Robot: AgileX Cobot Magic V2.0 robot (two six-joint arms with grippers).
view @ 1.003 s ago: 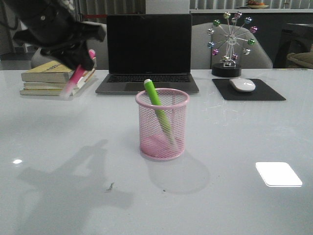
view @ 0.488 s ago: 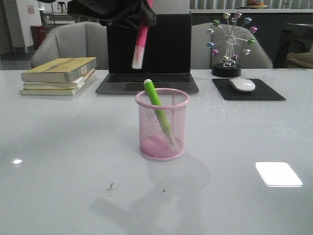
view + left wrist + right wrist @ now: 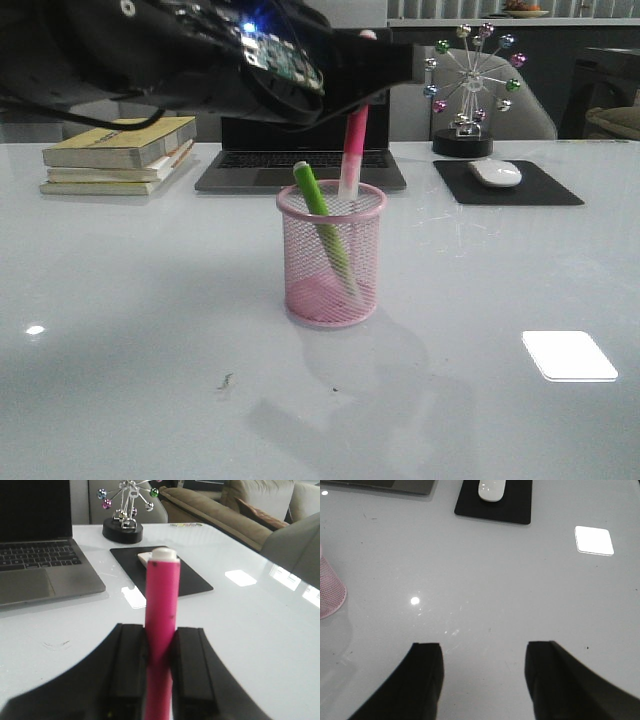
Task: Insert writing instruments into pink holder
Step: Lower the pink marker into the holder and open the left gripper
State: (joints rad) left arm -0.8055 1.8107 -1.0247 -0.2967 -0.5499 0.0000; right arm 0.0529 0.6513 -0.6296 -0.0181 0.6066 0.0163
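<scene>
— Two black fingers [image 3: 187,672] of your left pincer [image 3: 160,672] are clamped on the hot pink marker [image 3: 161,630], one on each side of its barrel. Do you see it in your wrist view?

— Yes, the pink barrel stands up between them, with its whitish end on top. Where does the marker sit over the table [image 3: 120,300]?

— From the front, you hold it nearly upright above the pink holder [image 3: 332,255]. Its pale lower end dips just behind the rim on the far right side of the cup; whether it is already inside the mesh, you cannot tell from here.

— And the other marker?

— The green marker [image 3: 320,225] is in the holder already, leaning with its top toward the left rim and its lower end down near the base.

— What about your right pincer [image 3: 482,677]?

— Its two fingers stand spread apart with nothing between them, hanging over bare table. The holder shows only as a sliver at the edge of that wrist view.

— What lies beyond the cup?

— Behind it you have a laptop [image 3: 303,105], lid up and screen dark. A stack of books [image 3: 118,155] is to the left of it. To the right, a white mouse [image 3: 496,173] rests on a black mouse pad [image 3: 508,184], with a small ferris-wheel ornament [image 3: 470,90] just behind.
</scene>
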